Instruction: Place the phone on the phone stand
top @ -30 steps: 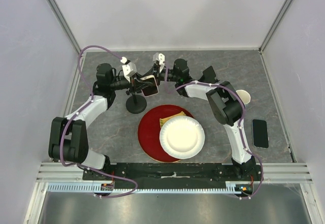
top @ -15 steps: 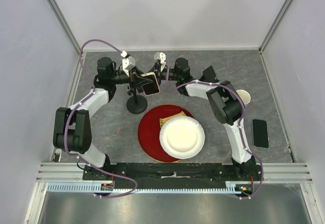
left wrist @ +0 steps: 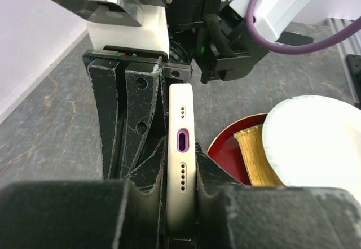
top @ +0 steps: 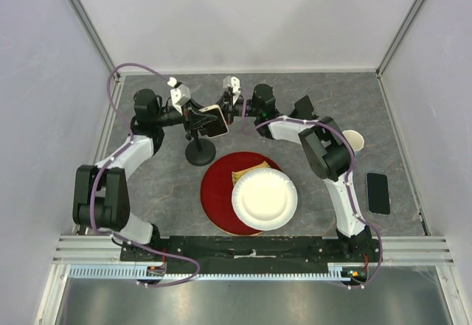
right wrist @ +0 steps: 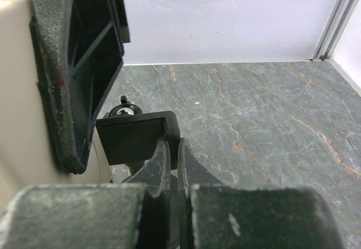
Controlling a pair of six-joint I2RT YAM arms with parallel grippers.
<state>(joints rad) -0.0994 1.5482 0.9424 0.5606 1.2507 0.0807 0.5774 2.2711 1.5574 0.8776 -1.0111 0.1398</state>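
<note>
My left gripper (top: 199,116) is shut on the phone (top: 216,121), holding it on edge above the table at the back centre. In the left wrist view the phone's pale rim (left wrist: 181,108), with a purple port, stands upright between my fingers (left wrist: 148,170). The phone stand (top: 199,152) is black, with a round base, a thin pole and a small holder plate (right wrist: 134,139). It stands just below the phone. My right gripper (top: 234,110) reaches in from the right, its jaws (right wrist: 174,154) pinched on the lip of the holder plate. The phone's cream back (right wrist: 17,102) shows at the left of the right wrist view.
A red plate (top: 215,192) lies in front of the stand with a white paper plate (top: 264,198) on it and a yellow piece (top: 248,170) under its edge. A black phone-like slab (top: 377,192) lies at the right. A pale cup (top: 355,140) stands behind the right arm.
My left arm has barely moved, keeping the phone in about the same place. The right gripper has stayed at the stand's holder.
</note>
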